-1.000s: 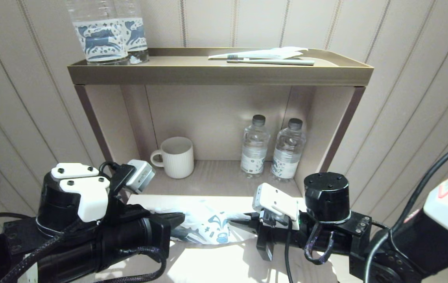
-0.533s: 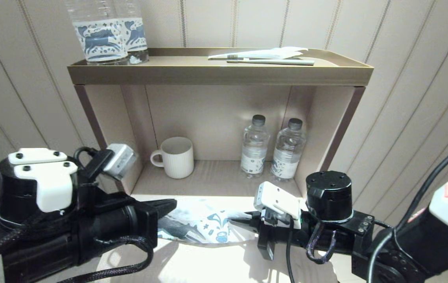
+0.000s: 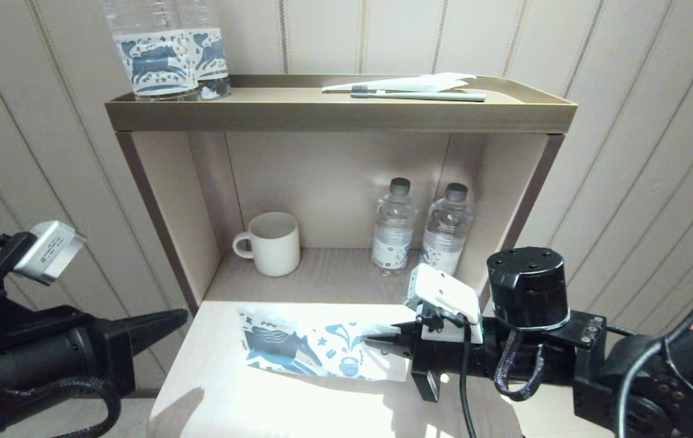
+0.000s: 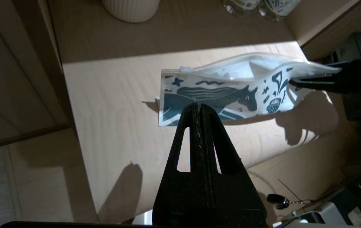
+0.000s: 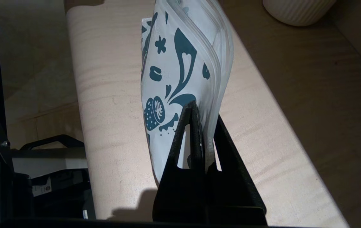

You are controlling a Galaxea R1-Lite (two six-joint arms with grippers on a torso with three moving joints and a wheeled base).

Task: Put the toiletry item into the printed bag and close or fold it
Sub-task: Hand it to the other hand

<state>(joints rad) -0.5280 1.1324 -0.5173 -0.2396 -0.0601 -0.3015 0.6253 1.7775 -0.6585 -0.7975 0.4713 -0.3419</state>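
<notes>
The printed bag [image 3: 303,350], white with a dark blue horse and teal motifs, lies lengthwise near the back of the pale table [image 3: 261,401]. My right gripper [image 3: 370,342] is shut on its right end, holding that end a little off the surface [image 5: 199,107]. The bag's upper seam [image 4: 250,66] gapes slightly in the left wrist view. My left gripper [image 3: 182,316] hangs shut and empty beyond the table's left edge, its tips pointing at the bag's left end [image 4: 198,106] without touching it. The white toothbrush and small tube are out of view.
Behind the table, a shelf niche holds a white ribbed mug [image 3: 270,243] and two small water bottles [image 3: 422,228]. The top tray [image 3: 340,112] carries two horse-labelled bottles [image 3: 163,48] and a greyish-green toothbrush with its white wrapper [image 3: 419,94].
My left arm has drawn back to the left, off the table and away from the bag. The bag, bunched before, now lies stretched out. The right gripper has shifted slightly right.
</notes>
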